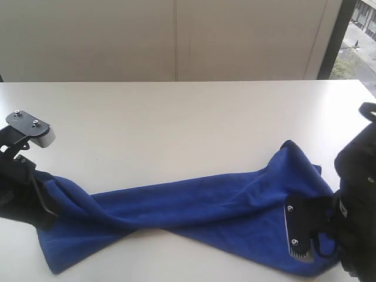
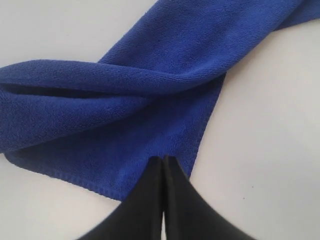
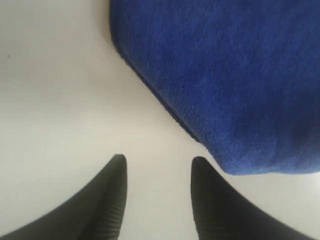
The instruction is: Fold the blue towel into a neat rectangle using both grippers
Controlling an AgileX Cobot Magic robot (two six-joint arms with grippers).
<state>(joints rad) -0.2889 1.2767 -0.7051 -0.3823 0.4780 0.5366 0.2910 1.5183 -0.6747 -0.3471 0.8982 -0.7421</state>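
Note:
The blue towel (image 1: 194, 205) lies twisted and bunched in a long band across the near part of the white table (image 1: 176, 129). My left gripper (image 1: 36, 197) sits at the towel's left end. In the left wrist view its jaws are pressed together, and the left gripper (image 2: 164, 159) tips hover above the blue towel (image 2: 125, 100) near a hemmed corner. My right gripper (image 1: 314, 238) rests at the towel's right end. In the right wrist view the right gripper (image 3: 157, 162) stands open over bare table, with a rounded fold of the blue towel (image 3: 225, 75) just beside one fingertip (image 3: 200, 165).
The table's far edge (image 1: 176, 81) meets a pale wall, with a window strip (image 1: 358, 41) at the far right. A silver and black bracket (image 1: 29, 126) of the left arm sticks out above the towel's left end.

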